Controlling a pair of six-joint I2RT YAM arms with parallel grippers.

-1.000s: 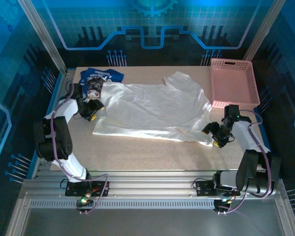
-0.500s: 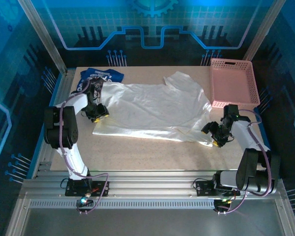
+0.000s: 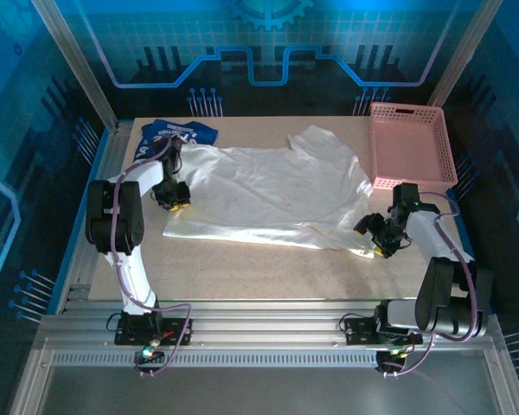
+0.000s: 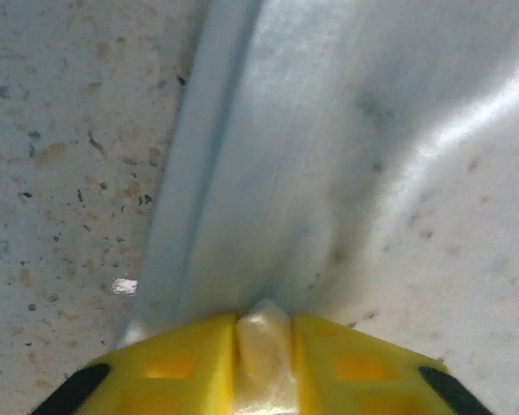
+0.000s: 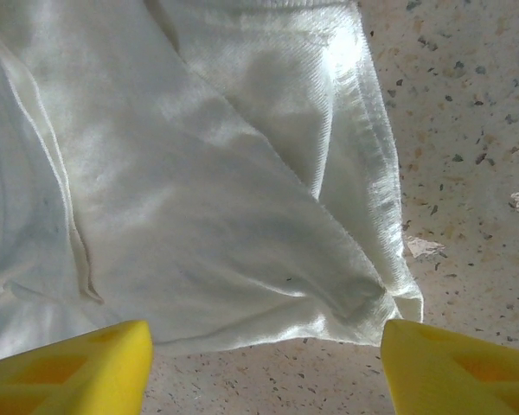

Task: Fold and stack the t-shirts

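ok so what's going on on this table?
Shirt folding, barely started. The white t-shirt lies spread out on the table, not yet folded. The left claw is pinched on a fold of cloth at the shirt's left edge. The right claw is open at the near right corner, not gripping. The blue t-shirt sits crumpled at the far left, and the pink basket at the far right.
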